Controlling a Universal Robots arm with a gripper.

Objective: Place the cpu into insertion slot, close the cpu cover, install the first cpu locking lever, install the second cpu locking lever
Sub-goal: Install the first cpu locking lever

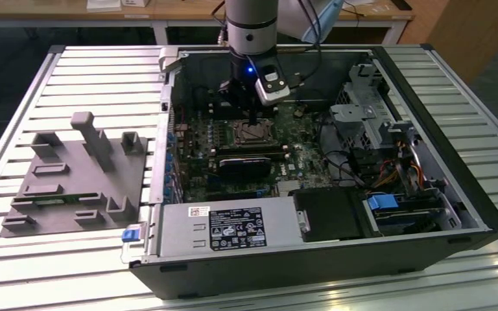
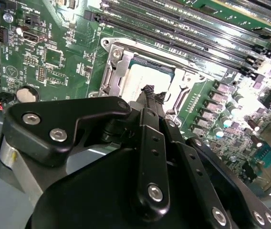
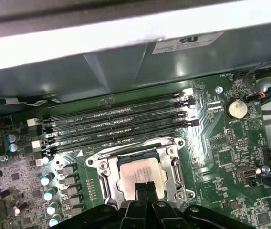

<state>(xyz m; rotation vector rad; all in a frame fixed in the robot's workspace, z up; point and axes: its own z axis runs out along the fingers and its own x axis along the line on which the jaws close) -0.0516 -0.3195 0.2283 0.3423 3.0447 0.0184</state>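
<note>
The cpu (image 3: 140,171), a pale silvery square chip, lies flat in the socket on the green motherboard (image 3: 221,157); both wrist views show it (image 2: 142,76), and the exterior view has it in the middle of the open case (image 1: 254,133). The cpu cover (image 3: 108,177), a thin silvery frame, lies down around the chip (image 2: 118,67). My gripper (image 3: 145,187) hangs straight over the socket, shut, its black fingertips pressed together at the chip's edge (image 2: 152,93). Nothing shows between them. Whether they touch the chip is unclear. The levers are visible along the socket's sides.
Several black memory slots (image 3: 116,119) run beside the socket, with a coin battery (image 3: 236,109) nearby. In the exterior view a black card (image 1: 244,162), the power supply (image 1: 223,227) and a drive cage (image 1: 370,113) crowd the case. A grey fixture (image 1: 76,175) sits at that view's left.
</note>
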